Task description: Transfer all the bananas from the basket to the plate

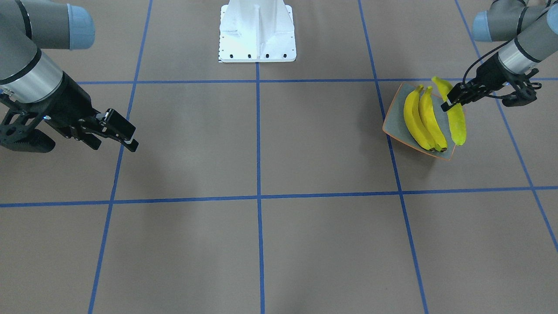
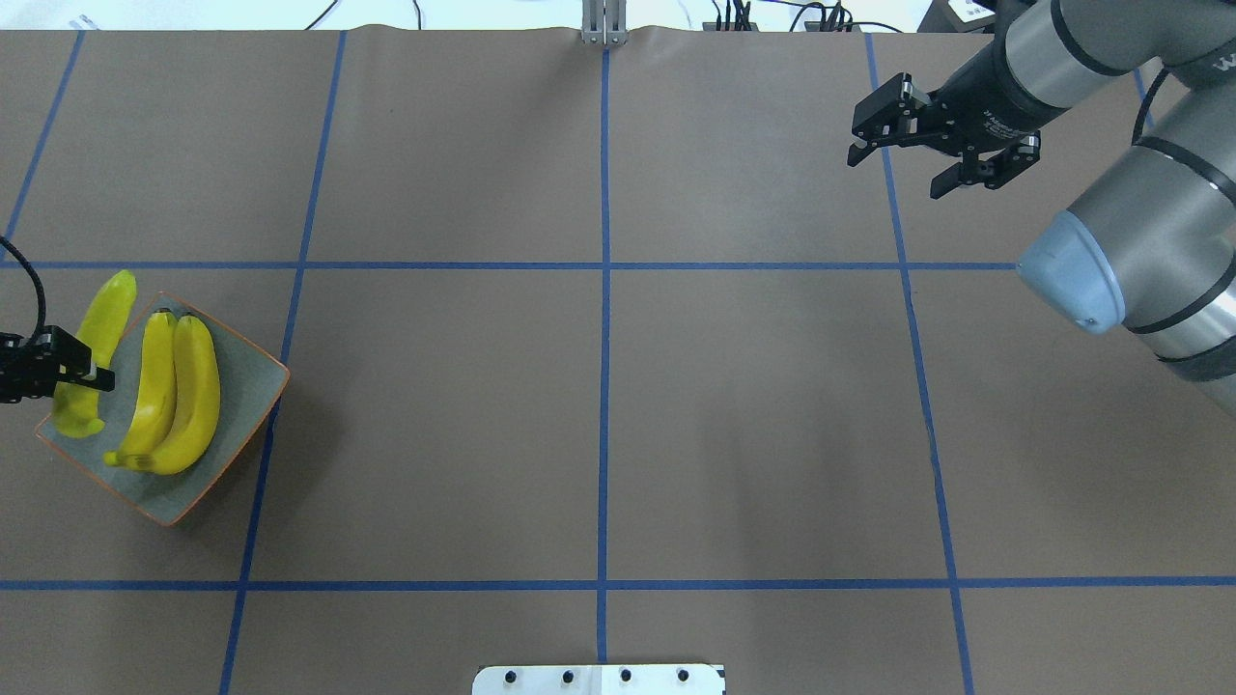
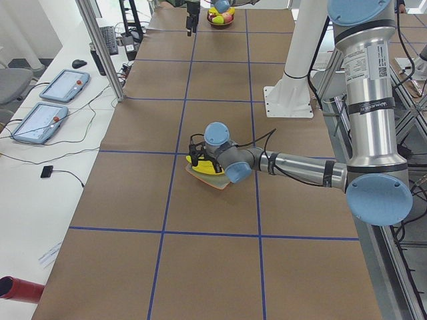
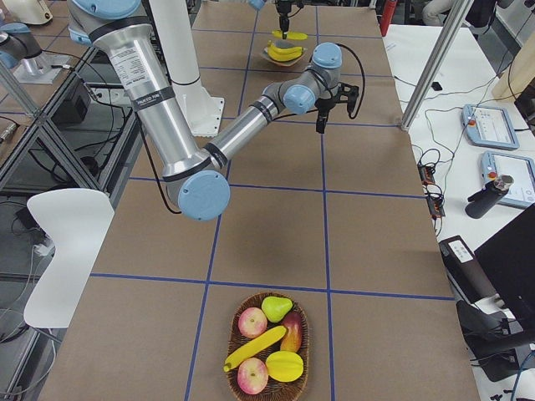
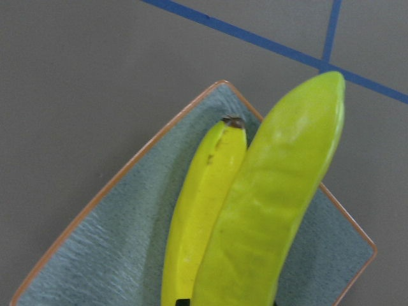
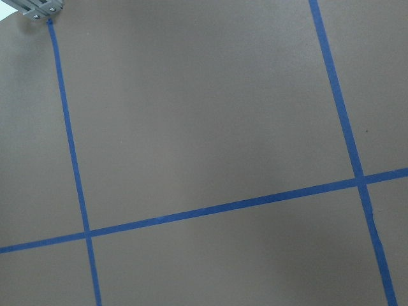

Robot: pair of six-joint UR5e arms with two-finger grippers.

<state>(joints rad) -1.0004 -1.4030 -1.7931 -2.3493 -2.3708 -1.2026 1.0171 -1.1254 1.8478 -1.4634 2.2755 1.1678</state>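
The plate (image 2: 246, 386) sits at the table's left end; it also shows in the front view (image 1: 396, 124). Two yellow bananas (image 2: 188, 396) lie side by side on it. My left gripper (image 2: 97, 378) is shut on a third, greener banana (image 2: 104, 314) and holds it over the plate's outer edge; the left wrist view shows this banana (image 5: 274, 210) close above the plate (image 5: 115, 236). My right gripper (image 2: 896, 174) is open and empty over bare table at the far right. A fourth banana (image 4: 255, 348) lies in the basket (image 4: 306, 334).
The basket at the table's right end also holds apples, a pear and other fruit. The white robot base (image 1: 257, 32) stands at the near middle edge. Blue tape lines (image 2: 603, 265) cross the brown table.
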